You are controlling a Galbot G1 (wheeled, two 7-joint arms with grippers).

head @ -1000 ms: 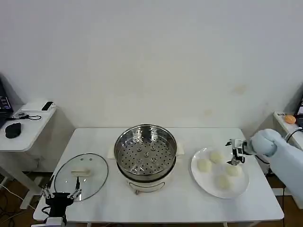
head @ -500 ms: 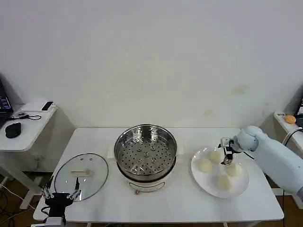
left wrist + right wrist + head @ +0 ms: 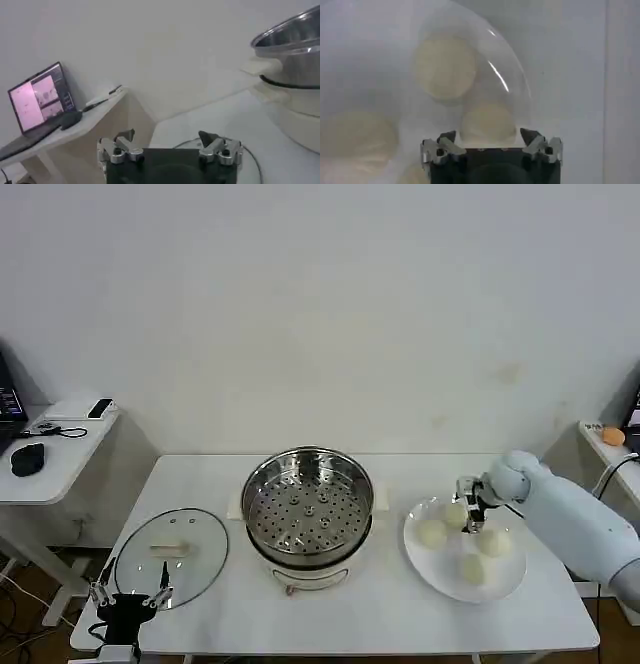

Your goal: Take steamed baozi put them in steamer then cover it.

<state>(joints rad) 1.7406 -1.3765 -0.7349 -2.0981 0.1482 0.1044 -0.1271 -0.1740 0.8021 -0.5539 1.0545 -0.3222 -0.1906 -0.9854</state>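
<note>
Four cream-white steamed baozi lie on a white plate (image 3: 416, 556) at the table's right: one at the left (image 3: 432, 533), one at the back (image 3: 455, 514), one at the right (image 3: 494, 541) and one at the front (image 3: 472, 568). My right gripper (image 3: 468, 509) hangs open over the back one; in the right wrist view that baozi (image 3: 487, 117) sits between the spread fingers of the gripper (image 3: 488, 134). The steel steamer (image 3: 308, 504) stands mid-table with its perforated tray bare. The glass cover (image 3: 171, 556) lies flat to its left. My left gripper (image 3: 126, 599) is parked open at the front left corner.
A side table (image 3: 60, 449) with a mouse and a phone stands off the left edge; a laptop (image 3: 40, 97) shows there in the left wrist view. Bare tabletop runs along the front between the cover and the plate.
My right gripper has moved left from the plate's right edge to above the back baozi. The left arm, cover, steamer and buns have stayed put.
</note>
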